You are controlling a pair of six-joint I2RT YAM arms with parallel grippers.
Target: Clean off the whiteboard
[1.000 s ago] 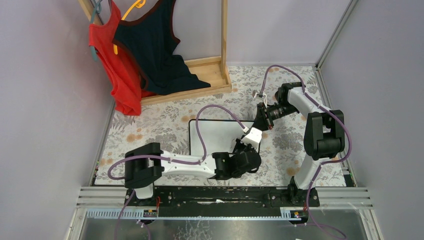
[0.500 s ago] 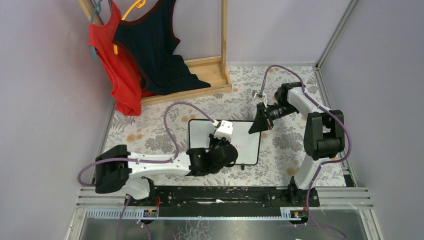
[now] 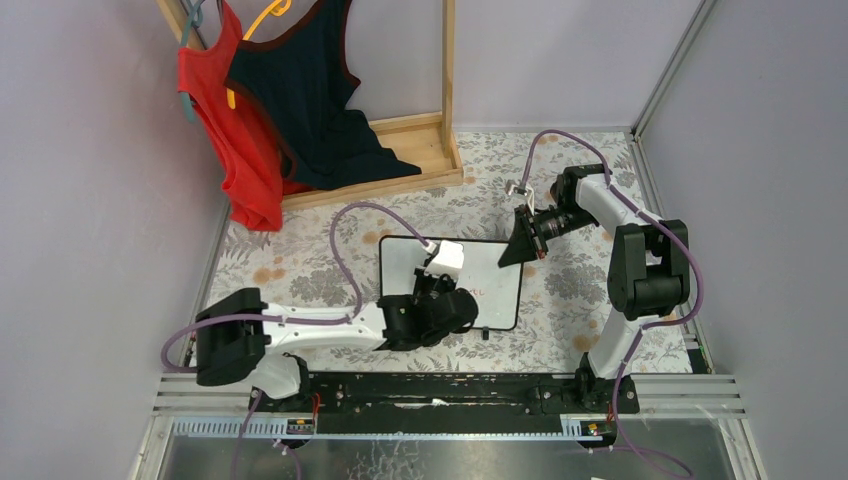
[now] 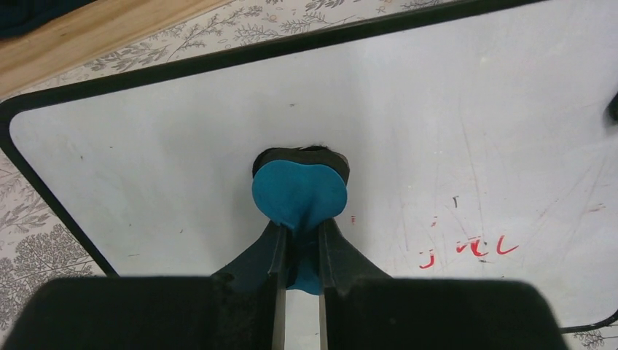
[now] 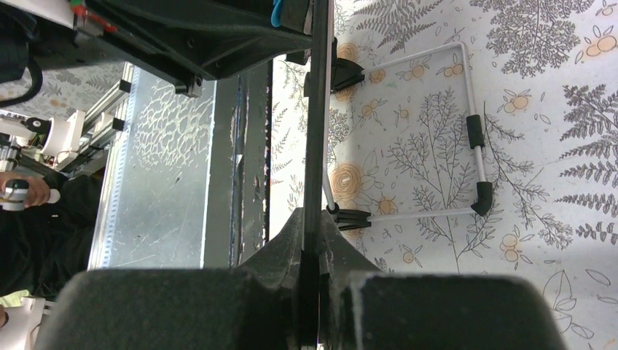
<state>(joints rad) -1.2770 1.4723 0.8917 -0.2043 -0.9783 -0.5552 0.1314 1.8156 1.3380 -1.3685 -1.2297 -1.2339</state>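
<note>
Now: floral tablecloth, lilac walls. Face-up whiteboard, long axis nine-to-three; right gripper clamps its two-o'clock corner, left gripper pinches a blue eraser.

No readable text anywhere.
A few broken red strokes stand on the whiteboard, toward its lower right in the left wrist view; no letter or number can be made out.
</note>
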